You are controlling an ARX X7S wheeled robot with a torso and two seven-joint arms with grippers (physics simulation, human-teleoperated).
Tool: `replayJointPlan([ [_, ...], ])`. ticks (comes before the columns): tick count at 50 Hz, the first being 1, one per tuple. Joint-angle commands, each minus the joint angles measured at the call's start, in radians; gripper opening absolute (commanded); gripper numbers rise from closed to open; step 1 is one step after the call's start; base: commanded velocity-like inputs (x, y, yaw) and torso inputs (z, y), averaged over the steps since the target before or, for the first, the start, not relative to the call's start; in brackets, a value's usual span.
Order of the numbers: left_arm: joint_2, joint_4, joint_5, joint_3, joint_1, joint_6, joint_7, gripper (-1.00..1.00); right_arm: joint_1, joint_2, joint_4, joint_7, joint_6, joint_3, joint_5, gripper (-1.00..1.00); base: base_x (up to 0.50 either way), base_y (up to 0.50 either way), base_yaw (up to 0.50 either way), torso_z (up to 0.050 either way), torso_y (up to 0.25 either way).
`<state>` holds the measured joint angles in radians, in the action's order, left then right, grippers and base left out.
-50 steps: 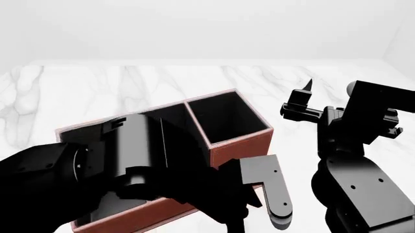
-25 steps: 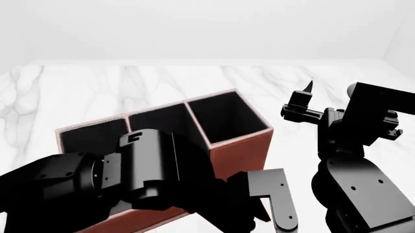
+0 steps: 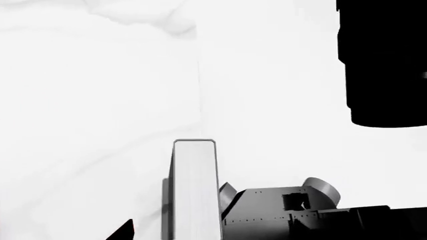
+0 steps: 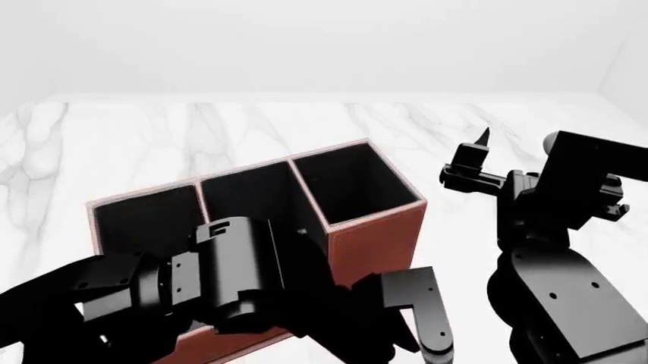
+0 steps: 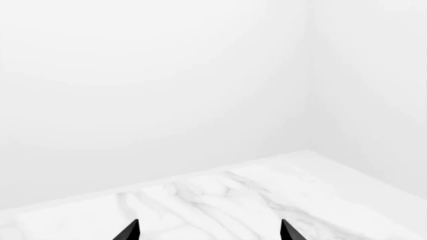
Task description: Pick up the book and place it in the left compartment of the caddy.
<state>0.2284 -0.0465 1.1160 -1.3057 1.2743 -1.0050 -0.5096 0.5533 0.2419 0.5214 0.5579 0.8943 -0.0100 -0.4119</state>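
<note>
The caddy [image 4: 377, 227] is reddish-brown with a black interior and stands mid-table. Its left compartment [image 4: 142, 216] shows at the low end, partly covered by my left arm [image 4: 233, 280]. The book [image 3: 195, 192] shows only in the left wrist view, edge on, with white pages and a dark cover. It lies between the jaws of my left gripper [image 3: 210, 232]. The one visible fingertip [image 3: 125, 231] stands apart from the cover, and the other is hidden. No caddy shows around the book. My right gripper [image 4: 474, 152] is open and empty, pointing up to the right of the caddy; it also shows in the right wrist view [image 5: 210, 230].
A white marble table [image 4: 202, 129] runs to pale walls. A black robot plate [image 4: 420, 303] juts out at the caddy's front right corner. The tall end cell [image 4: 354, 186] and a middle cell [image 4: 248, 197] stand open. My right arm [image 4: 552, 288] fills the lower right.
My left arm has drawn back toward the robot and lower in the head view, uncovering more of the caddy's left and middle cells. The right arm has not moved.
</note>
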Motion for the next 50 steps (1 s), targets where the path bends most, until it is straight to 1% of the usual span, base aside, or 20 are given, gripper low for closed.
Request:
replayJointPlan([
  [1, -0.001, 0.040, -0.026, -0.019, -0.031, 0.037, -0.028, 1.00, -0.006, 0.002, -0.001, 0.003, -0.008, 0.000, -0.005, 1.00, 0.00, 0.00, 0.00, 0.000, 0.000],
  [24, -0.022, 0.115, -0.057, -0.072, -0.076, 0.061, -0.072, 1.00, -0.017, 0.007, -0.003, 0.010, -0.023, 0.006, -0.018, 1.00, 0.00, 0.00, 0.00, 0.000, 0.000],
  [50, -0.036, 0.198, -0.074, -0.093, -0.114, 0.093, -0.111, 1.00, -0.024, 0.011, -0.005, 0.019, -0.038, 0.004, -0.027, 1.00, 0.00, 0.00, 0.00, 0.000, 0.000],
])
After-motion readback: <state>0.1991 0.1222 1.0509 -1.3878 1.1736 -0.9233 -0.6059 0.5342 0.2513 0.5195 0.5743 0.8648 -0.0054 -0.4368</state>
